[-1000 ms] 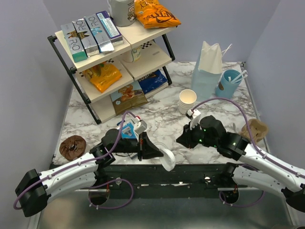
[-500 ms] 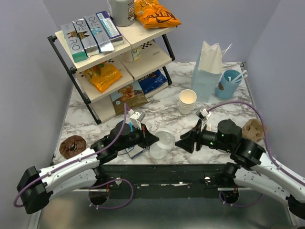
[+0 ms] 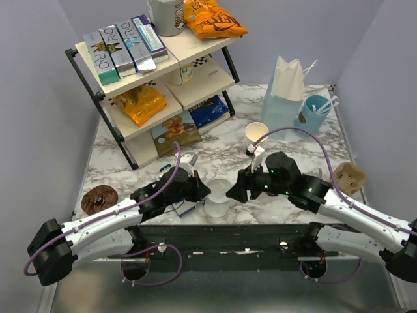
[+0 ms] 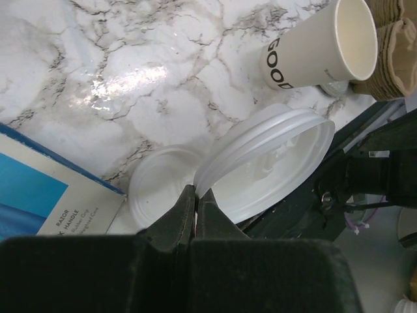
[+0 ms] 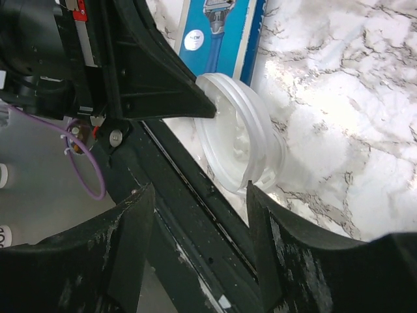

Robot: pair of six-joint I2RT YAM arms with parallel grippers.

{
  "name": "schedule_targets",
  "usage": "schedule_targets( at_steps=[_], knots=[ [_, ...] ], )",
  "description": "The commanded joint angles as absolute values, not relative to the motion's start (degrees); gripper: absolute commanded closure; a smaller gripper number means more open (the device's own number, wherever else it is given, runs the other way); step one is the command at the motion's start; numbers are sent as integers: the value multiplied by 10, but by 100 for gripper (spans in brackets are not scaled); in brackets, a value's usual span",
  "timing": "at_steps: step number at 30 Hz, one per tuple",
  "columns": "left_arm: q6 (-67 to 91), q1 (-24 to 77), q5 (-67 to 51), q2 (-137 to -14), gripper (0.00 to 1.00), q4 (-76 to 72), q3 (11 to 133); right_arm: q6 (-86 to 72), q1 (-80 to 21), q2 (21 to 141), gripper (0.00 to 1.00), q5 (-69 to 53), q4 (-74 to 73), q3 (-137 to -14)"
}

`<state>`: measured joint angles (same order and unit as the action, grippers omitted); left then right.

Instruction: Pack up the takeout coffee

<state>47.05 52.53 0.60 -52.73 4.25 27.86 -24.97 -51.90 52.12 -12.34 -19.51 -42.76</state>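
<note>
The left hand (image 4: 196,199) is clamped on the rim of a translucent lid (image 4: 273,156), held tilted above a flat lid (image 4: 159,186) at the near edge of the counter (image 3: 221,153). The right hand (image 3: 236,193) stands apart just beside it. An open cup (image 3: 256,135) stands mid-counter. Where the coffee is, I cannot tell.

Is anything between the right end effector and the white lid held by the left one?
Nothing visible. The open right end effector faces the white lid across an open gap; the left end effector pinches its rim.
</note>
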Motion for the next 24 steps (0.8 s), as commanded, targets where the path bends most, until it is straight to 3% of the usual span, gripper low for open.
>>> schedule_targets(
  at_steps=[1, 24],
  knots=[
    [476, 526, 40, -543, 100, 82, 303, -249, -519, 555, 33, -142, -140, -447],
    [469, 526, 12, -529, 100, 59, 291, -253, -519, 627, 34, -100, -153, -465]
  ],
)
